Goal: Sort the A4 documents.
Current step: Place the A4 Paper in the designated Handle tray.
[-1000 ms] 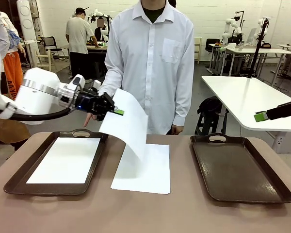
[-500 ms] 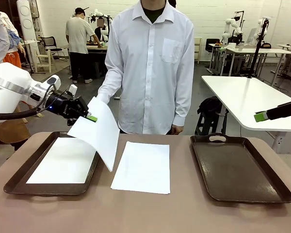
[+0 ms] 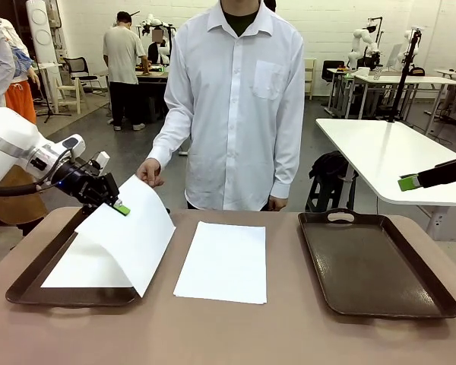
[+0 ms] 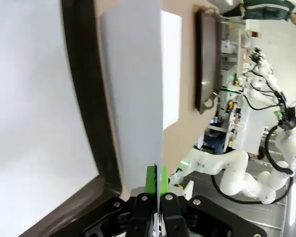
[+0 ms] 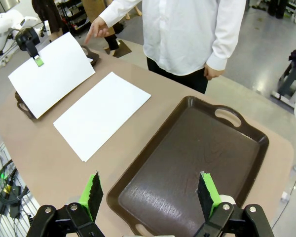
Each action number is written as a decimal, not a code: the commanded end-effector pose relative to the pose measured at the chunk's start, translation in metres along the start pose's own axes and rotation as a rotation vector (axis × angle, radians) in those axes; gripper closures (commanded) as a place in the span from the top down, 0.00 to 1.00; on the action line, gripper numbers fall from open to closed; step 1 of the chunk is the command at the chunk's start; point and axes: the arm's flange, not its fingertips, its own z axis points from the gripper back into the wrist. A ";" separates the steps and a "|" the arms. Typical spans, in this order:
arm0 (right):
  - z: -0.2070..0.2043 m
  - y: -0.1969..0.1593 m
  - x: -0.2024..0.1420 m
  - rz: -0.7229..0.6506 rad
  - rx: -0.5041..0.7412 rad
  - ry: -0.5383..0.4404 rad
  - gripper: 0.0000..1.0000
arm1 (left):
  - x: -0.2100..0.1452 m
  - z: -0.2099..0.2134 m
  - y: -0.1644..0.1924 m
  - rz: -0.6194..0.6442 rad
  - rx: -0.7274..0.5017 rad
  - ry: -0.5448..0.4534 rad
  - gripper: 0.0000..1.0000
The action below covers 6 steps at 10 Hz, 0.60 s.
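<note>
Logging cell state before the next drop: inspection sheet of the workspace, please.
Surface: brown table with left tray and right tray; right tray bare.
Job's things: tray sheet in left tray; middle sheet flat mid-table; held sheet hanging over left tray.
Clutter: nothing seen.
Tools: left tool shut on held sheet; right tool open, raised at right.
Cables: black cable along left arm.
Surroundings: person at far side, hand near held sheet.

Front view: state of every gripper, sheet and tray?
left gripper, shut on held sheet
right gripper, open, holding nothing
held sheet, hanging tilted over left tray
tray sheet, flat in left tray
middle sheet, flat on table between trays
left tray, holds one sheet
right tray, flat on table
</note>
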 end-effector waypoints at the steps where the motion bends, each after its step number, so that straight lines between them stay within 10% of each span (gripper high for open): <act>1: -0.002 -0.002 -0.001 -0.006 0.016 -0.005 1.00 | 0.009 -0.002 0.012 0.015 0.077 -0.030 0.01; 6: -0.002 -0.002 -0.001 -0.006 0.016 -0.005 1.00 | 0.016 0.018 0.038 0.065 0.326 -0.113 0.01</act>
